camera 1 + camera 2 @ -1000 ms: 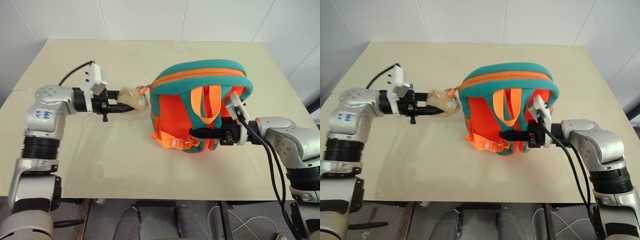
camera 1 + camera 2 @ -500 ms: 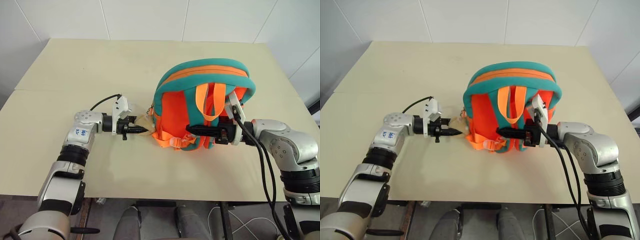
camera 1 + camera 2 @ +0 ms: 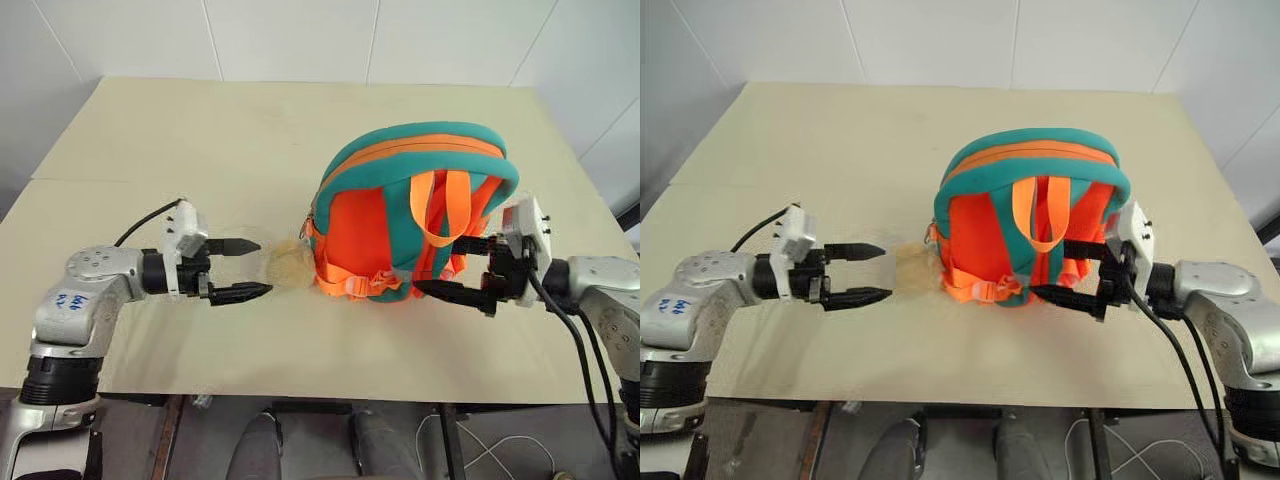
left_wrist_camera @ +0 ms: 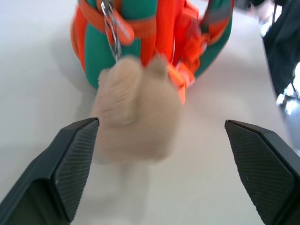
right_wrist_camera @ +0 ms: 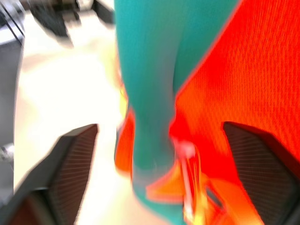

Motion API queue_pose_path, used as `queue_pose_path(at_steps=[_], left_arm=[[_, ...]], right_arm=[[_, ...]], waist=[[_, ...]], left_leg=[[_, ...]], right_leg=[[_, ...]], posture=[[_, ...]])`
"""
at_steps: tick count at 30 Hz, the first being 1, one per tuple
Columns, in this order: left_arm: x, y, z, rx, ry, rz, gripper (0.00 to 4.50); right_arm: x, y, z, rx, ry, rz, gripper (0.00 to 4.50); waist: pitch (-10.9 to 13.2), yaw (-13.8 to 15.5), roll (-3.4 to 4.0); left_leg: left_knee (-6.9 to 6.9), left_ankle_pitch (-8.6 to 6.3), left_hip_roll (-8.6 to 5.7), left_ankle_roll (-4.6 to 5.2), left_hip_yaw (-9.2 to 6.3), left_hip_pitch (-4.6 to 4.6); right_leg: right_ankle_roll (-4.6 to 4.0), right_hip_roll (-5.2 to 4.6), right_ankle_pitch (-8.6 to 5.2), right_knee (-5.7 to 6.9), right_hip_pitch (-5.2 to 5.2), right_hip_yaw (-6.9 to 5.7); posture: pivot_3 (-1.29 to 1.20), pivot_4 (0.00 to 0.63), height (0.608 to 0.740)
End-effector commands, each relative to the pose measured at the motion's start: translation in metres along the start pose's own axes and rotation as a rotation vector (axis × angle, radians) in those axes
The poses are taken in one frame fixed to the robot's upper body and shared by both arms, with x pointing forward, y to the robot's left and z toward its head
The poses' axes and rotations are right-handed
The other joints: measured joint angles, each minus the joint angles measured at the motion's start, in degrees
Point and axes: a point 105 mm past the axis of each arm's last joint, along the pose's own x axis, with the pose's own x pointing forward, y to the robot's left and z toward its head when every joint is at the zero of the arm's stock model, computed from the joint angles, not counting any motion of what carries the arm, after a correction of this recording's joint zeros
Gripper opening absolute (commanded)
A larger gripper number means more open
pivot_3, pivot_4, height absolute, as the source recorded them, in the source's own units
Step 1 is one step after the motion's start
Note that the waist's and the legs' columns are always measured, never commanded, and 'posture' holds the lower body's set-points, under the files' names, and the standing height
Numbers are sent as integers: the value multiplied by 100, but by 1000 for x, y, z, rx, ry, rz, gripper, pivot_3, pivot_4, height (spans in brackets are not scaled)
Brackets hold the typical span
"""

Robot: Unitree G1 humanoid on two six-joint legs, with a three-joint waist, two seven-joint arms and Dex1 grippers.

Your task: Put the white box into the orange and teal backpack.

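Standing upright near the middle of the worktop (image 3: pixel 150 130), the orange and teal backpack (image 3: pixel 410 215) is catalogued with its strap side turned toward the robot and its orange zip line running across the rounded teal top. No gap can be made out along that zip line, and whether it is fastened cannot be told. A tan plush charm (image 3: pixel 285 265) is found lying on the worktop just beside the lower left corner of the backpack, clipped to it by a small metal ring.

The left claw (image 3: pixel 243 270) is recorded level, pointed toward the charm, just short of it and not touching, its jaws spread wide and nothing held. The right claw (image 3: pixel 455 268) is recorded close against the lower right side of the backpack, jaws likewise wide apart and empty; contact cannot be confirmed.

The backpack lies between the two claws, the right arm being the nearer to its body. The white box is judged to be already inside.
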Motion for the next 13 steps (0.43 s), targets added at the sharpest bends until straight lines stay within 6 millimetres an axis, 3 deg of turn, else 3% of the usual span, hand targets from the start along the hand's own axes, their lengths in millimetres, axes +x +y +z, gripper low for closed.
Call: queue_pose_path(at_steps=[1,7,13], left_arm=[[-5,-10,9,-1,-14,-8,4500],[-17,-15,3,19,19,-16,4500],[-14,-4,7,183,57,5,4500]], right_arm=[[-17,-4,14,-96,-11,-48,4480],[-38,-22,-2,-156,68,-137,4480],[-43,-42,-6,-197,80,-221,4480]], waist=[[0,-11,0],[0,-60,0],[1,-44,1]], left_leg=[[0,0,-1,0,2,4],[-9,0,0,0,7,24],[-12,0,0,0,10,23]], right_leg=[[0,-1,1,-2,3,1],[-1,-2,3,-19,23,3],[-3,-2,2,-21,20,4]], posture=[[0,150,740],[0,150,740],[0,150,740]])
